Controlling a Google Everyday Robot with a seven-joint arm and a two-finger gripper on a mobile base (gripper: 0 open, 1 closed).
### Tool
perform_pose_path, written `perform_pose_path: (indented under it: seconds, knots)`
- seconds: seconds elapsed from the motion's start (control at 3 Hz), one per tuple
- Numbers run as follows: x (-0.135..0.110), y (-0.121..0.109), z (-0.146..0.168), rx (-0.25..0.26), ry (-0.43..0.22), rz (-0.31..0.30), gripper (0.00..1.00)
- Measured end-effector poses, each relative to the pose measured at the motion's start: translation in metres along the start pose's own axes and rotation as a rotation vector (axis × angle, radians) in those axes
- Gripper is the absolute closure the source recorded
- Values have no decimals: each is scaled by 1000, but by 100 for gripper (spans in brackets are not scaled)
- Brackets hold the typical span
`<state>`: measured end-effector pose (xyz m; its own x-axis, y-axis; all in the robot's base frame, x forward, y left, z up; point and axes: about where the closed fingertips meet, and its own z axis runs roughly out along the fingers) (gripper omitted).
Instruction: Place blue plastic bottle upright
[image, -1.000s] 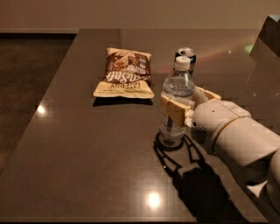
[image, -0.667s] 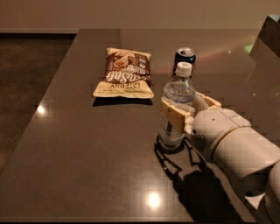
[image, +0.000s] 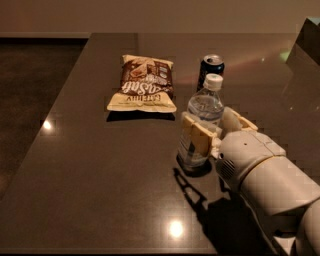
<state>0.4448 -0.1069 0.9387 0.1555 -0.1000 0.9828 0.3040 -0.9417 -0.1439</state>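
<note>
Gripper clasping the upright blue plastic bottle

The gripper (image: 212, 124) reaches in low from the right, its two tan fingers (image: 196, 134) closed against opposite sides of the blue plastic bottle (image: 204, 106), one across the near face, one behind. The thick white arm (image: 272, 177) slopes away toward the lower right corner. The bottle stands upright on the dark table (image: 95, 175), white cap on top. Just behind it stands a dark blue can (image: 210, 70); a chip bag (image: 144, 90) lies to the left.

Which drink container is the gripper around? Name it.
The gripper is shut on the blue plastic bottle, the taller clear one with a white cap, standing upright. The shorter dark blue can stands free behind it, untouched.
</note>
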Motion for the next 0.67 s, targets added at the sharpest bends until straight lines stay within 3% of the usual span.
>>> perform_pose_path:
  seconds: [0.67]
  knots:
    - [0, -2, 1, 2, -2, 34, 0]
